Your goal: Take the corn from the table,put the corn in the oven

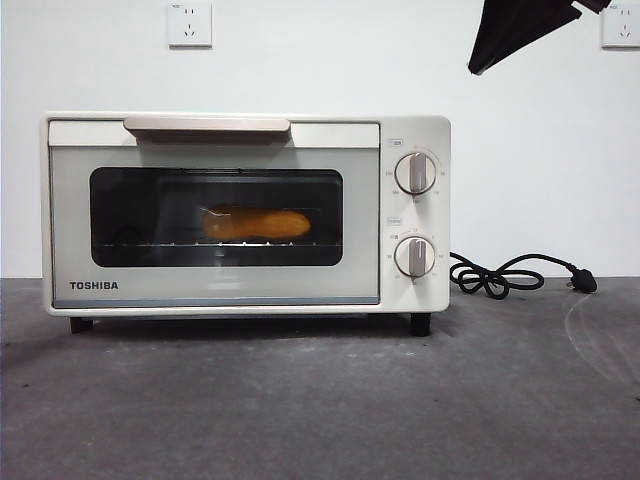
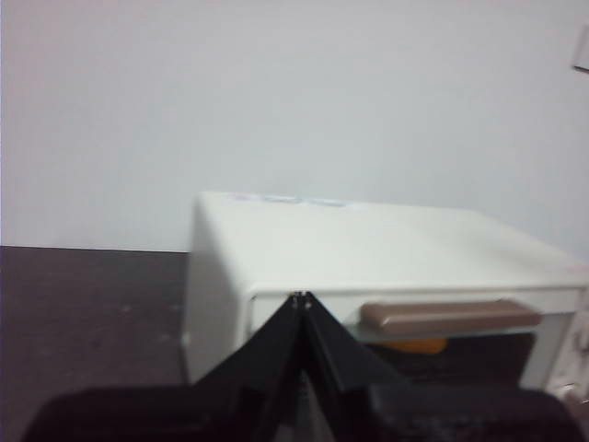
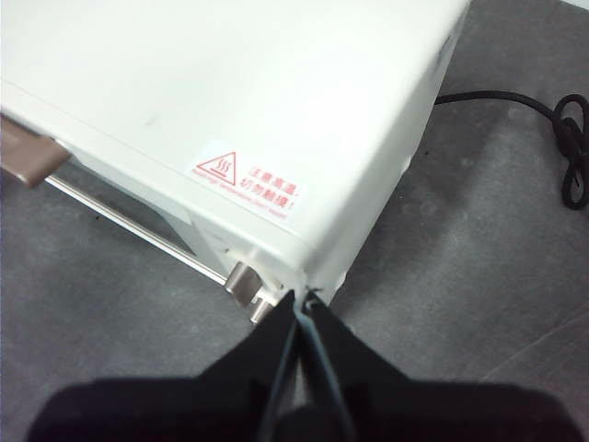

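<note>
The corn point(image 1: 256, 223) lies on the rack inside the cream-white oven point(image 1: 245, 212), seen through the dark glass of the closed door; a sliver of the corn point(image 2: 412, 345) also shows under the handle in the left wrist view. My left gripper point(image 2: 302, 296) is shut and empty, hovering away from the oven point(image 2: 368, 253), off its front-left corner. My right gripper point(image 3: 302, 295) is shut and empty, above the oven's point(image 3: 230, 101) knob-side corner. A black arm tip point(image 1: 515, 30) shows at the upper right of the front view.
The oven's black cord point(image 1: 505, 275) lies coiled on the table point(image 1: 320, 400) to the right of the oven, also visible as the cord point(image 3: 552, 129) in the right wrist view. A wall with sockets point(image 1: 190, 24) stands behind.
</note>
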Motion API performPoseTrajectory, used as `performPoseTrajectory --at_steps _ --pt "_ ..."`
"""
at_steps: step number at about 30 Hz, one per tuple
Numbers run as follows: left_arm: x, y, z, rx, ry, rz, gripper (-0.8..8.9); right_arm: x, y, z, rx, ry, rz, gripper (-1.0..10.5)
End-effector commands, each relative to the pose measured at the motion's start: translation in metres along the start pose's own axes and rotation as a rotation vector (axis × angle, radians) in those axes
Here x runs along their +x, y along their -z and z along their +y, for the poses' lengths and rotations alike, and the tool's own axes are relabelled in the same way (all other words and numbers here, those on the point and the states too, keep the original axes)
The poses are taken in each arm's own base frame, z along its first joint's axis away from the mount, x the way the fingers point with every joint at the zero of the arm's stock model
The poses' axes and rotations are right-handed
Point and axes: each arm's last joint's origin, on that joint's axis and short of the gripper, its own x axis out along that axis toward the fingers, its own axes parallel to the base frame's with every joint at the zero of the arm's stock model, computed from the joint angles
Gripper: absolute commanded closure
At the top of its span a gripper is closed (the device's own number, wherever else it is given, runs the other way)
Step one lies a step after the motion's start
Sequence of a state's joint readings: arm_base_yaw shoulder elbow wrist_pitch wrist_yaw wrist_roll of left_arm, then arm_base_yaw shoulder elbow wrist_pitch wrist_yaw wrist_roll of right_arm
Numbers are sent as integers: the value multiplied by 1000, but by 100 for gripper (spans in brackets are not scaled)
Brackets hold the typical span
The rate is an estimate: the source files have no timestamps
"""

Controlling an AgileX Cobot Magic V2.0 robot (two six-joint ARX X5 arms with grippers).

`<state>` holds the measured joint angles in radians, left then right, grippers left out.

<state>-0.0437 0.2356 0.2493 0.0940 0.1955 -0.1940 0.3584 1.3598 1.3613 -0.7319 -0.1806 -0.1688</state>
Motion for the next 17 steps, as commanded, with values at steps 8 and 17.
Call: performPoseTrajectory --at_steps 8,17 --pt "-14 70 14 58 -15 95 817 2 -1 0 0 2 -2 946" --pt "-17 85 16 145 -24 257 817 2 -1 0 0 3 -2 946"
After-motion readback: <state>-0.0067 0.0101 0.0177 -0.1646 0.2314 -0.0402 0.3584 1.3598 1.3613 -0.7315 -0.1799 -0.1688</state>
